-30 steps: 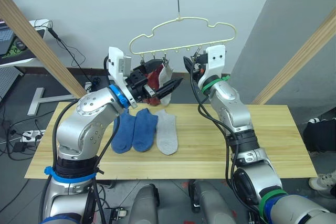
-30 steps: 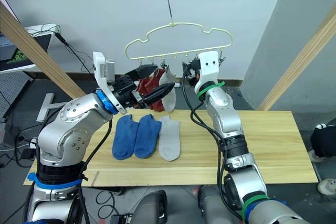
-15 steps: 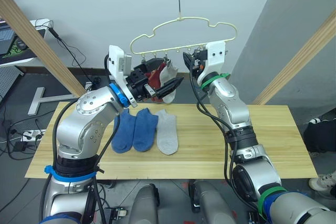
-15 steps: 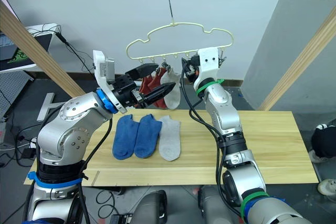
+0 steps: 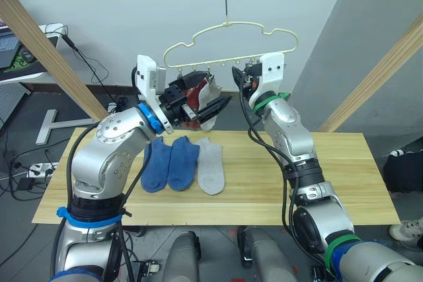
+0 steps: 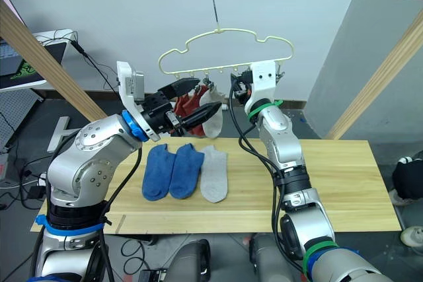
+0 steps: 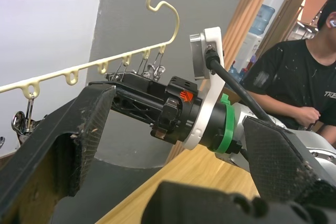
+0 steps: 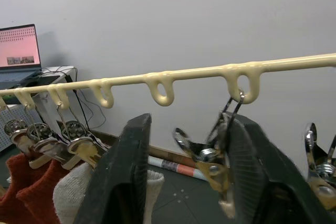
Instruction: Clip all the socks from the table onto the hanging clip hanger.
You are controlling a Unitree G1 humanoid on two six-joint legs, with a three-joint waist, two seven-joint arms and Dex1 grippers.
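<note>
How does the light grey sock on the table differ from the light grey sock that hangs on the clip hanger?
The grey sock on the table lies flat on the table, beside two blue socks; the hanging grey sock is up on the clip hanger, next to the rust red socks. The table one shows its whole length; the hanging one is partly covered by the left gripper. Both are light grey.

Bright, even indoor light; soft shadows, near fingers blurred.
</note>
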